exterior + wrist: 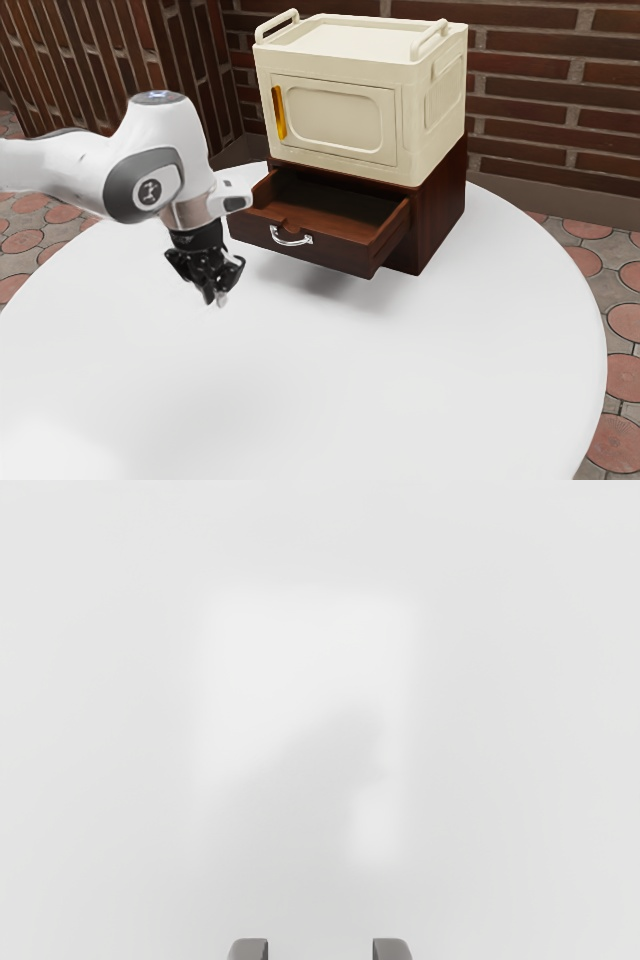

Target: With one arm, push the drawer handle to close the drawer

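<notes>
In the exterior view, the drawer (345, 254) stands well out of its dark wooden cabinet (440, 215), with a cream box (440, 100) on top. Its curved metal handle (290, 242) sits on the middle of the front panel. The arm (75, 172) reaches in from the exterior view's left, and the claw (216, 297) hangs pointing down over the white bench (330, 400), out in front of the drawer and apart from the handle. The task looks to be at its start: the claw needs lining up with the handle before any push.

The drawer looks like rigid wood, likely of modest weight, and should slide with a steady shove. There is no need to grip it; pressing squarely on the handle, straight toward the cabinet, would suit best. The metal is smooth and rounded, so an off-centre push might slip off it, or twist the drawer and make it bind. The wood should take firm pressure, but a sudden knock could jolt the cabinet and the box it carries.

In the wrist view, the claw's two fingertips (248, 950) stand clearly apart with nothing between them. Beyond them lie the pale bench top and a soft shadow (310, 780).
</notes>
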Action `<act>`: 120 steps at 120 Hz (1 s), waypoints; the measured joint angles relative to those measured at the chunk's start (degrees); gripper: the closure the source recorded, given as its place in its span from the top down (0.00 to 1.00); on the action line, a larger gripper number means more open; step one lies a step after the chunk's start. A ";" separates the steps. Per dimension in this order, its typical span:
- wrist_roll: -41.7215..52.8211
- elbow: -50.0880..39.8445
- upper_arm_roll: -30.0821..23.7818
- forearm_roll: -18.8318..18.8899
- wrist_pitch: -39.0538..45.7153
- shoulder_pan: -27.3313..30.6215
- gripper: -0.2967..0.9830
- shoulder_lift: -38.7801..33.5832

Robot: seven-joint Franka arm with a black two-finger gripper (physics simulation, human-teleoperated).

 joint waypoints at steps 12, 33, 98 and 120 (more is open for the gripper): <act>-0.54 2.03 0.28 0.21 1.22 -0.01 0.26 3.27; -0.98 8.48 0.53 1.80 2.74 0.09 0.25 9.58; -1.26 26.23 0.95 2.91 3.69 0.21 0.24 24.96; -1.06 34.72 2.23 3.63 3.73 0.31 0.24 31.80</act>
